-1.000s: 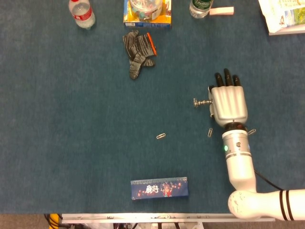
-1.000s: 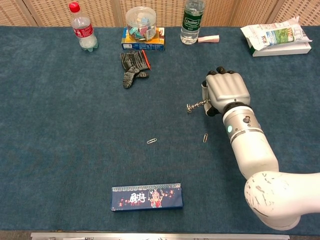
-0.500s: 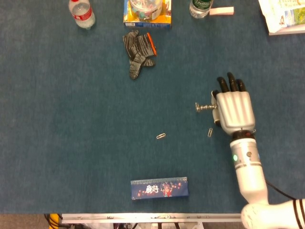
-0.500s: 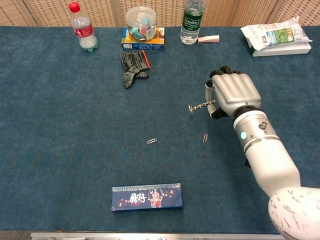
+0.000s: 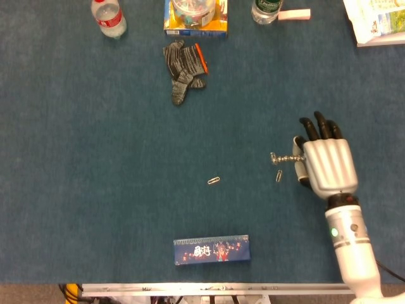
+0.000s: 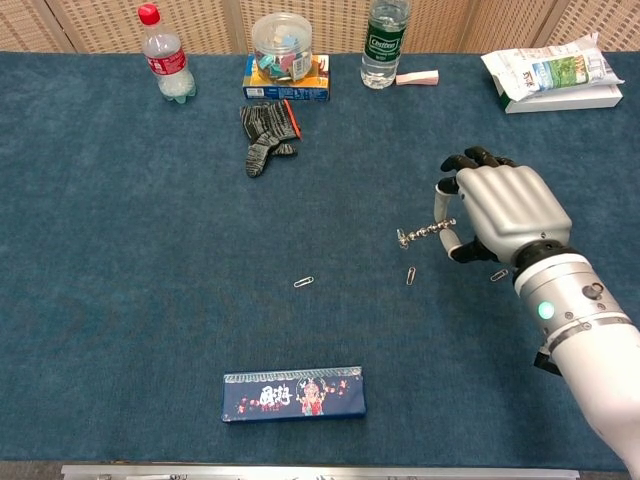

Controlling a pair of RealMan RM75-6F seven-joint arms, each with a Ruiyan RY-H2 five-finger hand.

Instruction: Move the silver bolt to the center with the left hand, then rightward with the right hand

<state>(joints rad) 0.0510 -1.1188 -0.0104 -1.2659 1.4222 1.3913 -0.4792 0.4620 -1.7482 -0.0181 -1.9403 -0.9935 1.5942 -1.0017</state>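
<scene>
My right hand (image 5: 326,161) (image 6: 503,210) hovers right of the table's middle and holds the silver bolt (image 5: 283,158) (image 6: 425,233) by one end. The bolt sticks out level to the left of the hand, pinched at the thumb side. It hangs just above the blue cloth, over a small paper clip (image 5: 278,176) (image 6: 410,276). My left hand shows in neither view.
A second paper clip (image 5: 214,181) lies mid-table and another one (image 6: 499,275) sits by my wrist. A dark blue box (image 5: 211,249) is near the front edge. A grey glove (image 5: 184,65), two bottles (image 6: 167,55) (image 6: 383,43), a jar on a box (image 6: 284,52) and a bag (image 6: 550,72) line the back.
My right hand has carried the bolt rightward and toward the front edge over the last second. The paper clip by my wrist has come into sight.
</scene>
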